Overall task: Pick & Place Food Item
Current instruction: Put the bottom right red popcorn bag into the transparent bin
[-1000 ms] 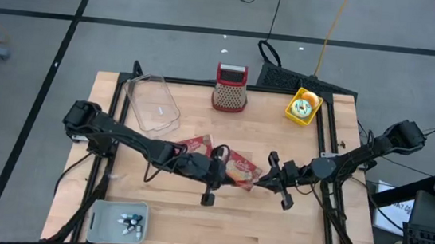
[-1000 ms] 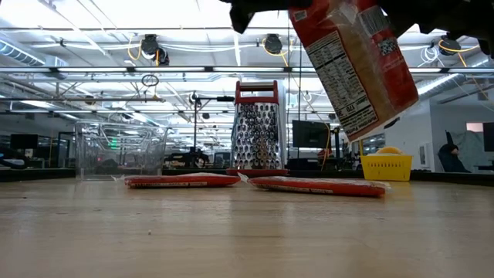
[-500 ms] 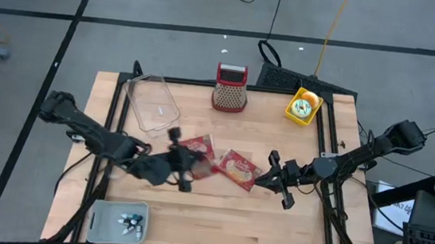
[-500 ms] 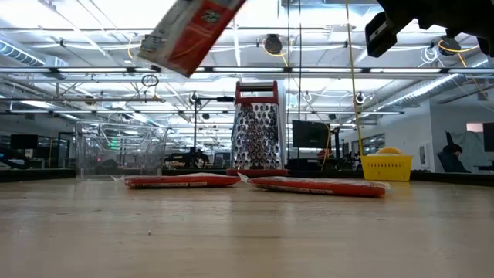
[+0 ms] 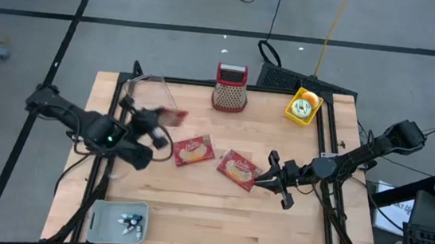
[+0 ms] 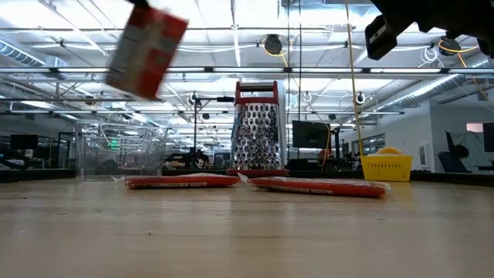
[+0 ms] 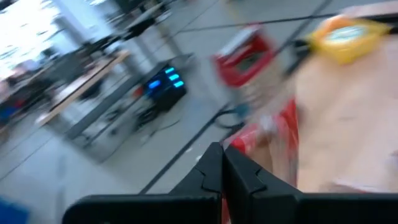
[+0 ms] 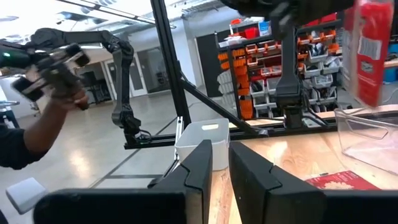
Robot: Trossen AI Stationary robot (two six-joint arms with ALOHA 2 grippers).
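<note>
My left gripper point(image 5: 162, 120) is shut on a red food packet point(image 5: 174, 118), held in the air over the clear plastic container point(image 5: 142, 91) at the table's far left. The low view shows the packet point(image 6: 147, 52) tilted, high above the container point(image 6: 120, 150). Two more red packets point(image 5: 191, 151) point(image 5: 238, 169) lie flat on the wood at mid-table. My right gripper point(image 5: 264, 177) stays right of them, slightly open, with nothing between its fingers point(image 8: 200, 163). My left gripper pinches the red packet between its two shut fingers point(image 7: 214, 163). The packet point(image 7: 273, 130) sticks out past the fingertips, lifted clear of the table and the container. Motion blur hides which edge or corner the fingers have.
A red-topped metal grater point(image 5: 230, 87) stands at the far edge, with a yellow bin point(image 5: 302, 106) to its right. A white tray point(image 5: 118, 221) of small items sits at the near left. A person point(image 8: 37, 134) shows beyond the table in the right wrist view.
My left gripper has carried the red packet up and away from mid-table, beside my right gripper, toward the far left, ending over the clear container. It has swung from pointing toward my right gripper to pointing toward the far side, and the packet has turned with it.
</note>
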